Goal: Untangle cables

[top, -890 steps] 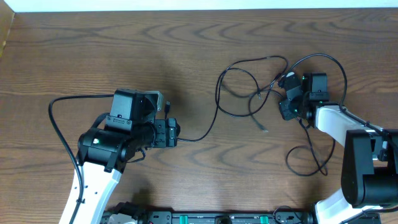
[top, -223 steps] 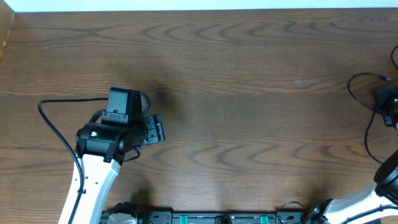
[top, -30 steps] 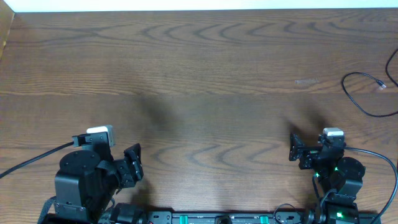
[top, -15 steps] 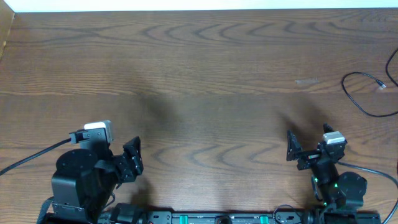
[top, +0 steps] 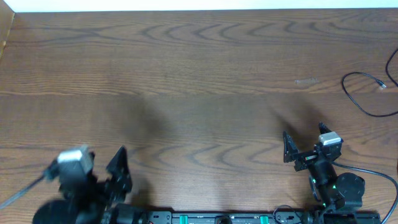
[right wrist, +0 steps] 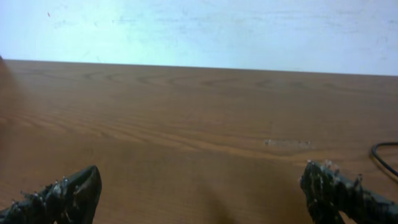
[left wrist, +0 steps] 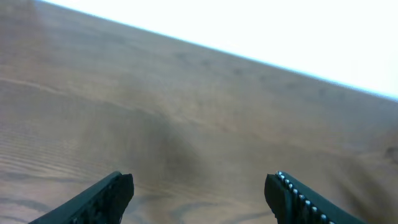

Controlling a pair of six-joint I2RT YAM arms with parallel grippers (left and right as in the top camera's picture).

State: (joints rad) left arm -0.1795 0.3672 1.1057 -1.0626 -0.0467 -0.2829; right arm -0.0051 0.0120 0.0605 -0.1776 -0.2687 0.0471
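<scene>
a: where is the cable?
b: a black cable (top: pixel 352 99) lies in a loose curve at the far right edge of the table (top: pixel 199 74), with its small plug toward that edge. part of it runs out of the overhead view. the right wrist view catches a short stretch of the black cable (right wrist: pixel 374 152) low on its right side.
a: and the grippers?
b: both sit at the near edge, well apart from the cable. the left gripper (left wrist: pixel 199 186) has its jaws parted, with only wood showing between them, and it grips nothing. the right gripper (right wrist: pixel 199 180) is spread wide, and it holds nothing either.
a: room to move?
b: the whole middle of the table stretches from the arms to the far edge, where the wood meets a pale wall (right wrist: pixel 199 28).
a: the surface?
b: dark brown wood grain, with one small pale mark (top: pixel 306 81) left of the cable. the left arm is blurred in the overhead view.
</scene>
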